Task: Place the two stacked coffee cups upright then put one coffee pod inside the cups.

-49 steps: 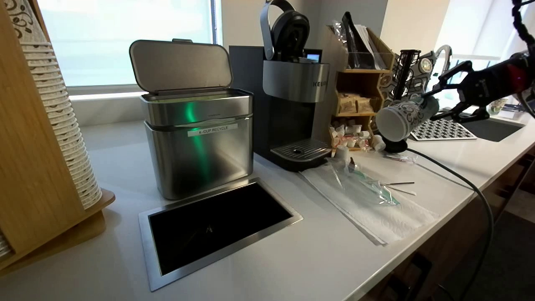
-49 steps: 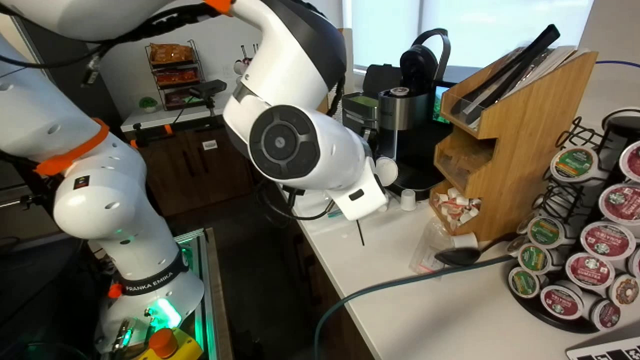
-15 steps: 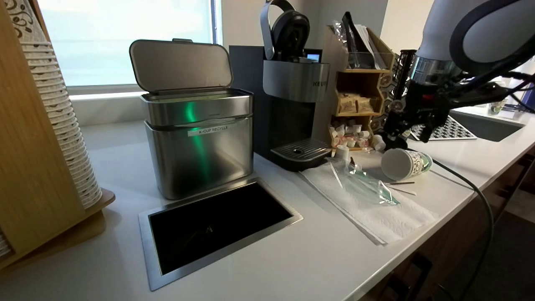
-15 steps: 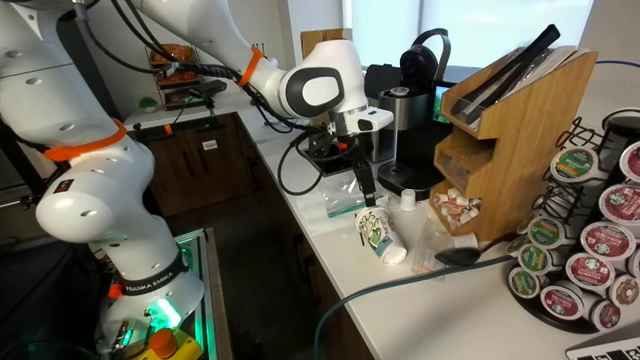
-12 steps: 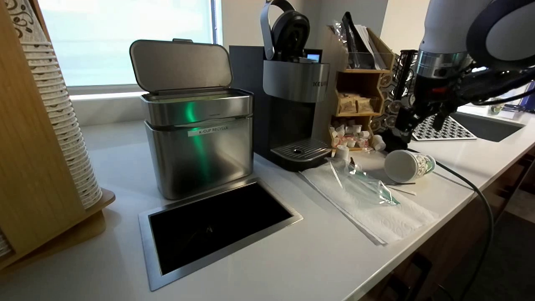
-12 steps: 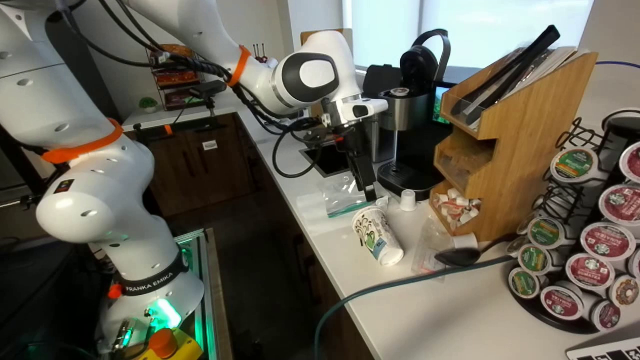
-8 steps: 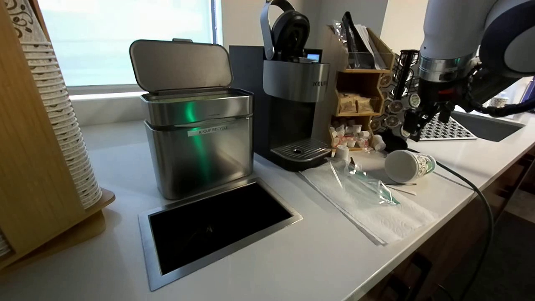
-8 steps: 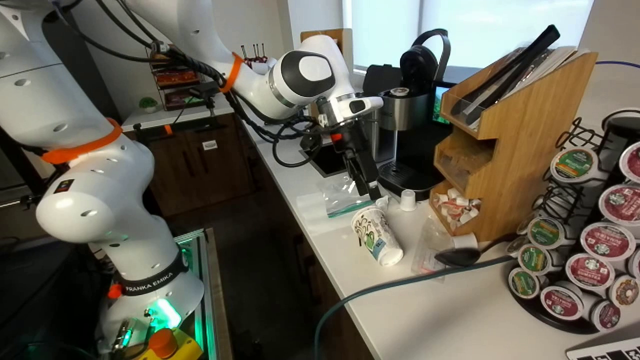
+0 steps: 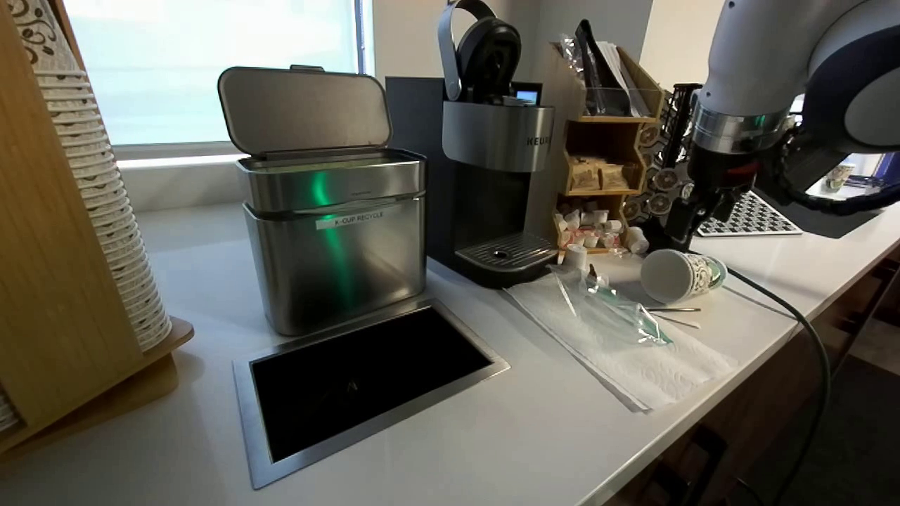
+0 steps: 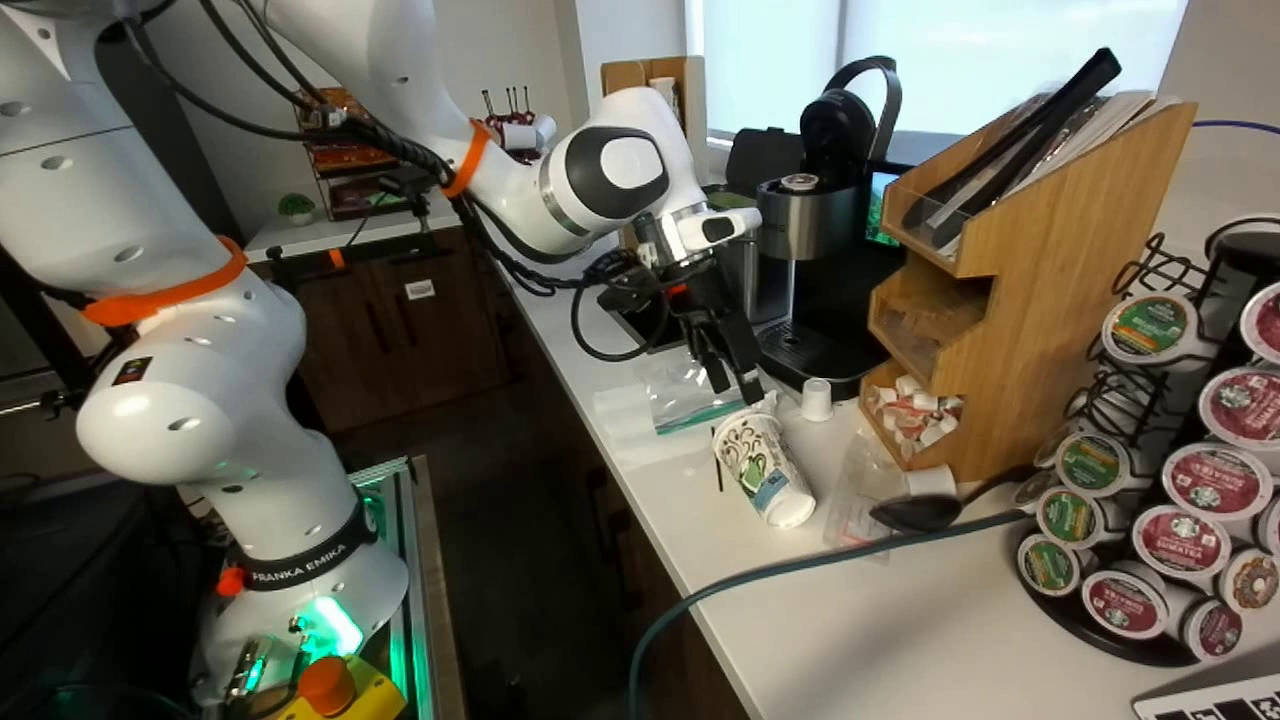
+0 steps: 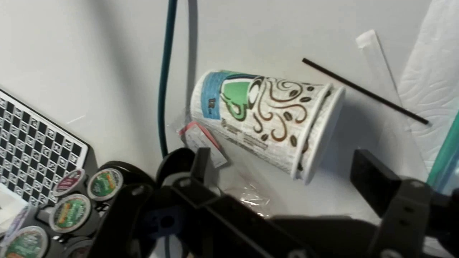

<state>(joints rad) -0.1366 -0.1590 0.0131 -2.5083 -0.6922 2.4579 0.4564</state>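
Note:
The two stacked coffee cups (image 11: 265, 118) lie on their side on the white counter, nested, with two rims showing in the wrist view. In an exterior view the mouth of the cups (image 9: 668, 276) faces the camera. My gripper (image 11: 287, 172) is open, its fingers wide apart and nothing gripped between them. In an exterior view the gripper (image 10: 735, 388) hangs tilted just above the rim end of the cups (image 10: 765, 470); whether it touches them I cannot tell. Several coffee pods (image 10: 1092, 463) sit on a rack, and a single pod (image 10: 799, 183) rests on top of the coffee machine.
Near the cups lie a black stirrer (image 11: 365, 91), a plastic bag (image 9: 619, 309) on a paper towel (image 9: 675, 372), a black spoon (image 10: 915, 512) and a dark cable (image 10: 800, 568). A wooden organizer (image 10: 1080, 250) and coffee machine (image 9: 496, 140) stand behind.
Earlier the cups were held up in the gripper; now they lie on the counter, released. Over the last second the gripper rose slightly, tilted and came down again; the cups rolled a little.

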